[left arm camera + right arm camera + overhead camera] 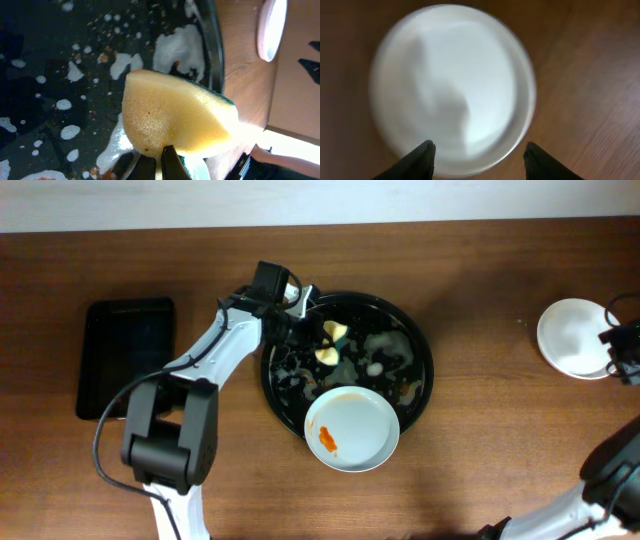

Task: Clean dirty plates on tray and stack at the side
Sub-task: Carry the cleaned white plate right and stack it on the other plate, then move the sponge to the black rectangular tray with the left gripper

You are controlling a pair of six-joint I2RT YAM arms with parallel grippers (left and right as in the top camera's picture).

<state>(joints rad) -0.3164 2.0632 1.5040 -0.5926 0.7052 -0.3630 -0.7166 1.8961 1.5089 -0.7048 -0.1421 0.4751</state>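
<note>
While flat on tray, plate face-up

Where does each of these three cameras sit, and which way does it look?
Overhead: fixed above the table, looking straight down at the round black tray, the smeared plate, the left arm and the right arm.
Left wrist: on the left arm, looking along the shut left jaws at the yellow sponge they pinch over the foamy tray.
Right wrist: on the right arm, looking down past the open right jaws at a white plate.
Shared: overhead also shows that sponge and that white plate.
</note>
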